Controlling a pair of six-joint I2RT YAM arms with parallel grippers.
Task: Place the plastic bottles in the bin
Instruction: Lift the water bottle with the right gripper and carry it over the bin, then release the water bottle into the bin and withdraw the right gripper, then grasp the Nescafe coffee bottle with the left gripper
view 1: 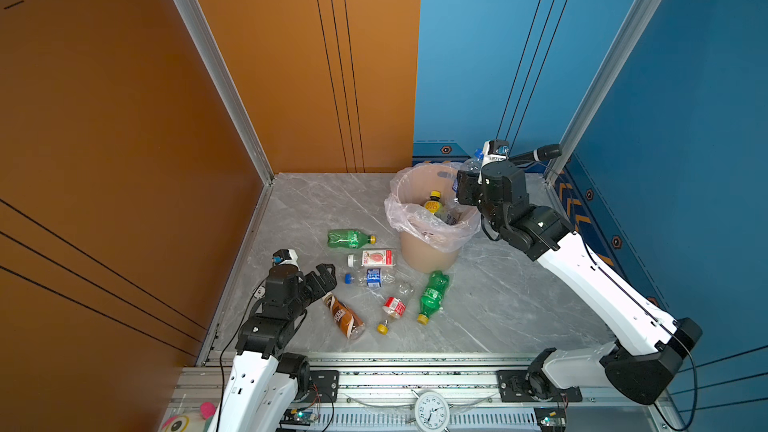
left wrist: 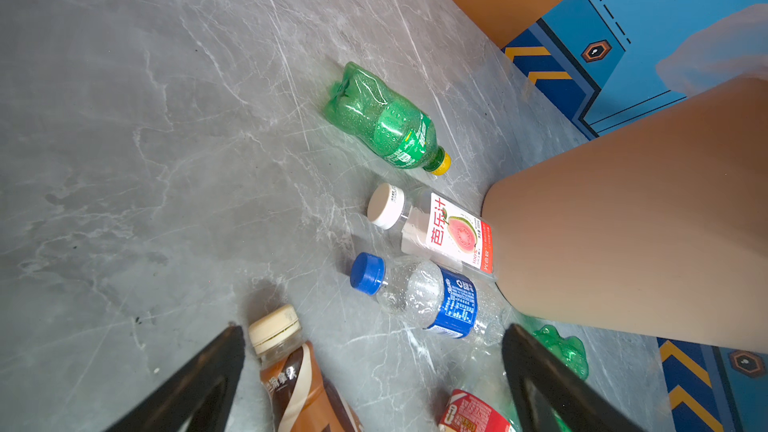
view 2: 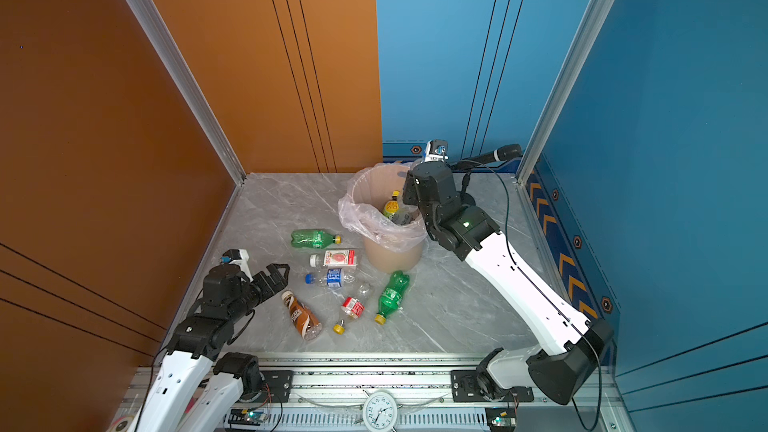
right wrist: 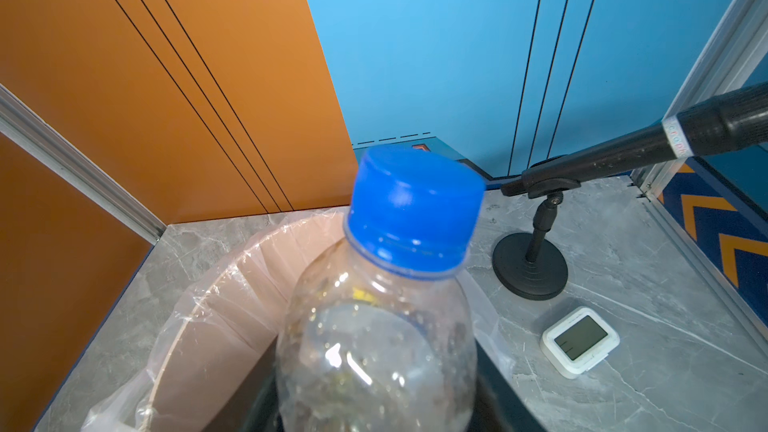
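Clear bottle, long axis approx vertical, cap up, prob. over bin.

In the right wrist view the clear bottle is cut off below its shoulder

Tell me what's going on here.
The right gripper is shut on a clear bottle, holding it over the rim of the bin, where a yellow-capped bottle already lies. The left gripper is open, hovering by the brown bottle, one of six lying on the table.
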